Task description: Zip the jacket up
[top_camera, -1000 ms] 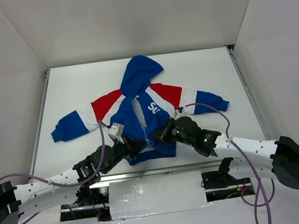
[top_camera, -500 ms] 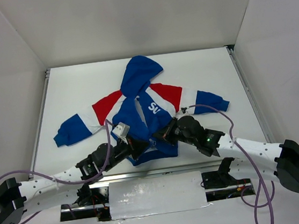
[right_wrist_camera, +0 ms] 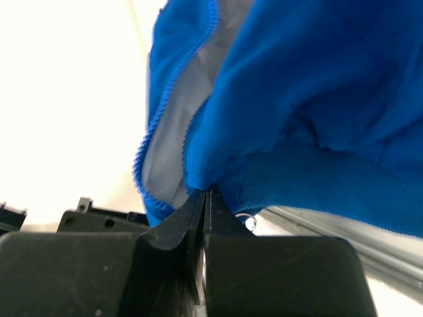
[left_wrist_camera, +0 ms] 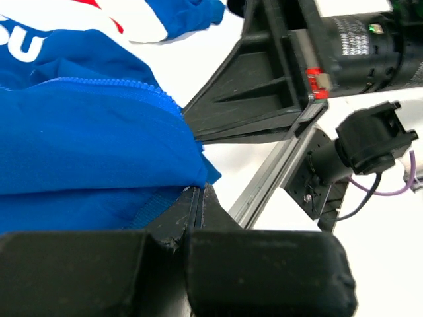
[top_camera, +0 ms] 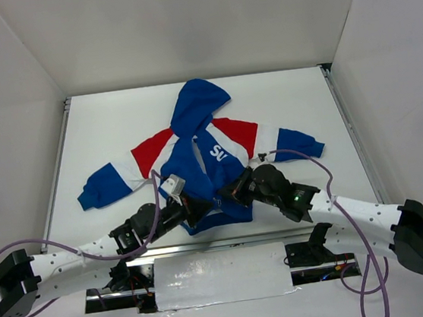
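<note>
The jacket (top_camera: 200, 108) lies flat with its blue hood far from me, its red and white sleeves spread and its hem toward the arm bases. It is unzipped, and the blue zipper teeth (left_wrist_camera: 99, 84) run along an open front edge. My left gripper (top_camera: 200, 209) is shut on the left hem corner (left_wrist_camera: 198, 173). Close to its right, my right gripper (top_camera: 229, 195) is shut on the ribbed hem (right_wrist_camera: 310, 178) of the other front panel. The white lining (right_wrist_camera: 175, 119) shows beside the teeth. A small metal ring (right_wrist_camera: 247, 222) hangs under the right fingertips.
A metal rail (top_camera: 206, 245) runs along the table's near edge just below both grippers. White walls close in the table on three sides. Purple cables (top_camera: 303, 154) loop from each wrist. The right gripper's black fingers (left_wrist_camera: 264, 86) fill the top of the left wrist view.
Both grippers have shifted a little to the right at the hem. The jacket's bottom and left sleeve have slid slightly toward the near edge.
</note>
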Robot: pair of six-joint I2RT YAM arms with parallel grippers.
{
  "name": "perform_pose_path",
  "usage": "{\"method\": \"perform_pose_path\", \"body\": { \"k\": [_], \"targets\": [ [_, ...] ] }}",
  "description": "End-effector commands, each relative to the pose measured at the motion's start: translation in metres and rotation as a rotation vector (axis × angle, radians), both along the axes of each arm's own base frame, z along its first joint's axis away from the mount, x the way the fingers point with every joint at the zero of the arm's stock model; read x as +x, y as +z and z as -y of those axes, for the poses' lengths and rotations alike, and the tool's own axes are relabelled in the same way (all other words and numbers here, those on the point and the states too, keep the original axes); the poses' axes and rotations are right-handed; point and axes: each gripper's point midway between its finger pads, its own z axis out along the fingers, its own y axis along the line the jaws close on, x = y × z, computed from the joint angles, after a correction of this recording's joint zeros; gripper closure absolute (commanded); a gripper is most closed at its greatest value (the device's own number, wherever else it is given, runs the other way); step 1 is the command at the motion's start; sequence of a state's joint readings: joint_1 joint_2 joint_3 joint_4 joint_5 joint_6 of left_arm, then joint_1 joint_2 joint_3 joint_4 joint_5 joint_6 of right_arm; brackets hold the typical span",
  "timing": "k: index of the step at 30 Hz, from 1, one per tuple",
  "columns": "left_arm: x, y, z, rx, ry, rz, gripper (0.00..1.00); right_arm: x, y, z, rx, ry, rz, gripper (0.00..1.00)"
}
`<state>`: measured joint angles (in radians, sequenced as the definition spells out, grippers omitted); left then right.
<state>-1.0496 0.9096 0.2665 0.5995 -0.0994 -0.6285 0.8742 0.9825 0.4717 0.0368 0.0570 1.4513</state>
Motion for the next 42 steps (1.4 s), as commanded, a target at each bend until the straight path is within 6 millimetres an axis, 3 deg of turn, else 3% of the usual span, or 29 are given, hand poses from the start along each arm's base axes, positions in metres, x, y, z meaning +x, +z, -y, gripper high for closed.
{"method": "perform_pose_path", "body": {
  "k": [1,5,9,19,20,24,28,32,39,40,42],
  "targets": [
    [-0.027,-0.008,0.005,-0.004,-0.102,-0.065,1.00,0.050,0.054,0.020,0.077,-0.188,0.256,1.00],
    [-0.009,-0.026,-0.013,0.030,0.049,-0.128,1.00,0.036,0.041,0.018,-0.008,-0.062,0.369,1.00],
    [-0.010,-0.022,-0.015,-0.034,0.030,-0.116,1.00,0.019,0.017,0.016,-0.047,0.049,0.410,0.95],
    [-0.016,-0.025,-0.019,-0.108,-0.032,-0.075,1.00,-0.001,0.006,0.016,-0.042,0.155,0.481,0.90],
    [-0.016,-0.027,-0.019,-0.106,-0.032,-0.076,1.00,-0.005,0.006,0.014,-0.032,0.178,0.484,0.84],
    [-0.019,-0.027,-0.017,-0.114,-0.051,-0.071,1.00,-0.013,0.011,0.009,-0.008,0.235,0.524,0.77],
    [-0.019,-0.027,-0.018,-0.129,-0.041,-0.082,1.00,-0.025,0.022,0.001,0.018,0.325,0.584,0.58],
    [-0.011,-0.025,-0.019,-0.130,-0.002,-0.085,1.00,-0.034,0.028,0.002,0.032,0.358,0.569,0.54],
    [-0.006,-0.022,-0.020,-0.138,0.022,-0.079,1.00,-0.077,0.005,0.003,0.135,0.462,0.446,0.39],
    [-0.006,-0.022,-0.020,-0.140,0.025,-0.082,1.00,-0.082,-0.008,0.006,0.138,0.463,0.420,0.37],
    [-0.006,-0.023,-0.020,-0.143,0.027,-0.083,1.00,-0.088,-0.007,0.006,0.172,0.459,0.427,0.32]
  ]
}}
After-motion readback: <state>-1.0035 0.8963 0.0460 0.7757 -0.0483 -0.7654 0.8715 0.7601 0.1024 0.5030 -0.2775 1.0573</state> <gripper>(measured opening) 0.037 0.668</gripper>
